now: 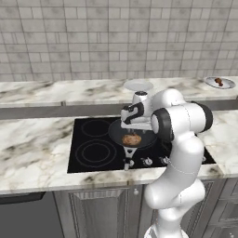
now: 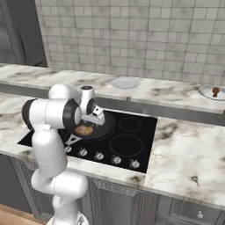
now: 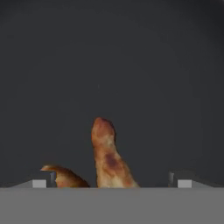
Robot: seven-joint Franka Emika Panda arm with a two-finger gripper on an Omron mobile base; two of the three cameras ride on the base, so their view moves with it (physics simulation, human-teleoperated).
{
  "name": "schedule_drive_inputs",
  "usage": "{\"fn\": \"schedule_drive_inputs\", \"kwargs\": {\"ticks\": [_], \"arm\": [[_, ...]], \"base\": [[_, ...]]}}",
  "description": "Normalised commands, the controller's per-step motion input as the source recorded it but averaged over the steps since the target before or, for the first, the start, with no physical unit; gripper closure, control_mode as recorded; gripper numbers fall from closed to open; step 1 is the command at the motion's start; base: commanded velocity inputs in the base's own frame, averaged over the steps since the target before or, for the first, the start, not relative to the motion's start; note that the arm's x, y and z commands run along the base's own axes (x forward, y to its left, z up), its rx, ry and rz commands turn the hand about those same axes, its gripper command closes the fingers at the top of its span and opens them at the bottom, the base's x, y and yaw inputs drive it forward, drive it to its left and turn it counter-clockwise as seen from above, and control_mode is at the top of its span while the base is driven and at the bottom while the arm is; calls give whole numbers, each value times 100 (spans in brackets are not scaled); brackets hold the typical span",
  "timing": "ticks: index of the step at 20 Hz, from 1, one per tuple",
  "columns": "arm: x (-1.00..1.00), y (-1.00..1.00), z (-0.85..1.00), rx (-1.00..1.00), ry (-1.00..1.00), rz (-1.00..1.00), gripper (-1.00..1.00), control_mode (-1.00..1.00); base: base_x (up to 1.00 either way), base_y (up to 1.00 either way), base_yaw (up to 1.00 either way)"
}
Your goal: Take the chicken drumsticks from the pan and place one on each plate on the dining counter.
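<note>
Hovering low over the pan point(image 1: 135, 135), the fingers point(image 3: 109, 183) stand spread wide, holding nothing, one either side of a drumstick point(image 3: 108, 157) lying in the pan. Another drumstick point(image 1: 218, 82) sits on a plate point(image 1: 228, 84) on the raised desk point(image 1: 56, 88).

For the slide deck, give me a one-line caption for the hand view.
Open gripper poised just above a chicken drumstick lying in the dark pan, fingertips either side.

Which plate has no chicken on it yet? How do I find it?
Look along the raised dining counter behind the black cooktop. The bare plate sits just behind the cooktop; the other plate, far to the right, already holds a chicken piece.
</note>
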Motion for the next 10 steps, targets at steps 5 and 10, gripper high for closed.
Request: {"fn": "schedule_drive_inputs", "kwargs": {"ticks": [5,10], "arm": [[6,0,-22,0,5,-2,-100,-100],[10,0,-17,0,3,0,-100,-100]], "base": [[0,0,0],[0,0,0]]}}
